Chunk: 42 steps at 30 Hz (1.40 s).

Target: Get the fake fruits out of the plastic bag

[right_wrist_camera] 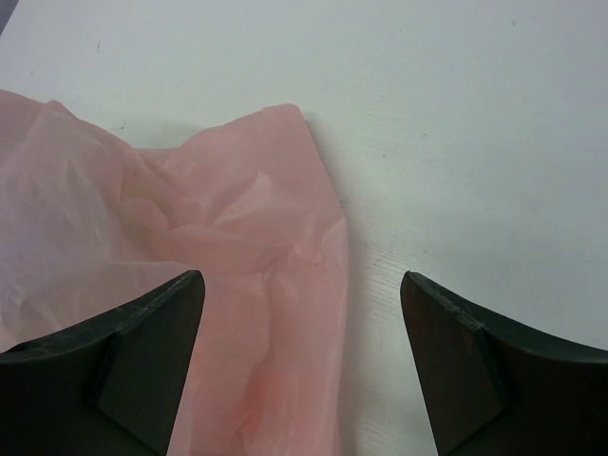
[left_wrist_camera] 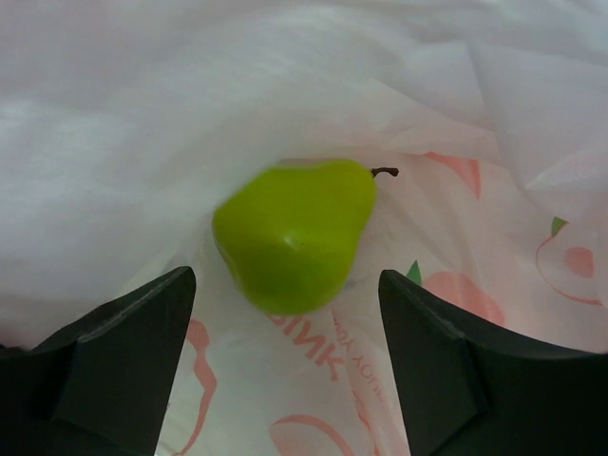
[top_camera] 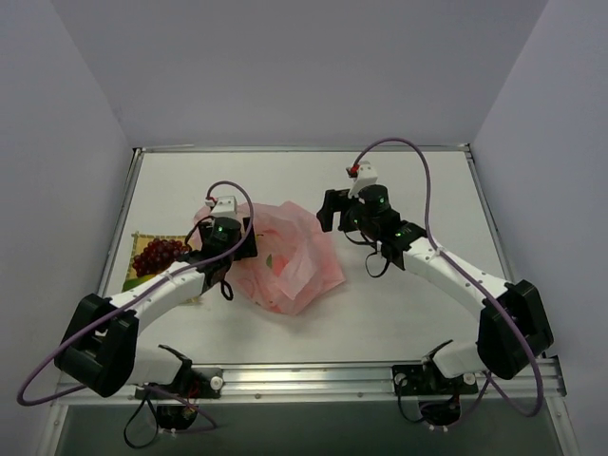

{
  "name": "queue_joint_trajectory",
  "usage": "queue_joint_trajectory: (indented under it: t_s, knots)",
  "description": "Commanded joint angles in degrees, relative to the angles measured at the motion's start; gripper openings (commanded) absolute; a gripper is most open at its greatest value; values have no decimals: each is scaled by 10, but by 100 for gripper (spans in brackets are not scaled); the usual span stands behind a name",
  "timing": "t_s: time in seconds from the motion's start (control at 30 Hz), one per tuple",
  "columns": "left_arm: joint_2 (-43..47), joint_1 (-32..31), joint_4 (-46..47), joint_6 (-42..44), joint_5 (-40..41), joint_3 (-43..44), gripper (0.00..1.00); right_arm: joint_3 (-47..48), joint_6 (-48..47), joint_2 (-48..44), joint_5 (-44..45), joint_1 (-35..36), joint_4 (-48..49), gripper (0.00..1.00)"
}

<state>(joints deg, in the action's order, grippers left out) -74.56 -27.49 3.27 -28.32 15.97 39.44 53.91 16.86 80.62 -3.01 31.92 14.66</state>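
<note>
The pink plastic bag (top_camera: 290, 258) lies crumpled at mid-table. My left gripper (top_camera: 249, 245) is at its left side, reaching into the bag's mouth. In the left wrist view the gripper (left_wrist_camera: 285, 318) is open and empty inside the bag (left_wrist_camera: 142, 142). A yellow-green pear-shaped fruit (left_wrist_camera: 294, 233) with a brown stem lies on the bag's printed plastic just beyond the fingertips. My right gripper (top_camera: 329, 211) is open and empty at the bag's far right edge. In the right wrist view the gripper (right_wrist_camera: 299, 328) hovers over the bag's edge (right_wrist_camera: 237, 237) and the white table.
A flat yellow woven mat (top_camera: 136, 245) lies at the left, under my left arm. A bunch of dark purple grapes (top_camera: 160, 255) rests on it. The white table (top_camera: 408, 313) is walled by grey panels on three sides.
</note>
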Motion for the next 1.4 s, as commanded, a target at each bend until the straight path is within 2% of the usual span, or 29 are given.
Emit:
queue_joint_trajectory:
  t_s: [0.0,0.1,0.2,0.57,0.73,0.8,0.93,1.03,1.13,1.27,1.33,1.37]
  knots:
    - [2,5,12,44,-21,34,78,-8,-5,-32,-14,2,-10,80]
    - [1,6,24,43,-10,29,88,-7,-7,-42,-36,9,-19,85]
    - [-9,9,24,48,-3,36,93,-2,-10,-54,-59,19,-27,87]
    - [-89,34,44,71,-67,69,95,8,-8,-110,-131,62,-38,92]
    - [-92,38,52,75,-58,76,100,16,-19,-85,-119,98,-52,95]
    - [-95,39,55,76,-54,78,94,17,-26,-66,-115,108,-52,95]
    - [-122,48,67,77,-59,85,94,29,-30,-33,-84,107,-51,96]
    - [-141,52,74,80,-59,88,94,40,-32,-6,-96,109,-51,92]
    - [-161,55,78,83,-60,92,94,45,-32,12,-82,109,-50,79]
    - [-186,61,89,83,-66,96,94,39,-32,15,-73,108,-42,50]
    - [-192,63,100,82,-68,96,94,37,-35,13,-71,107,-41,45]
    - [-191,63,105,81,-68,91,97,36,-36,12,-71,106,-40,39]
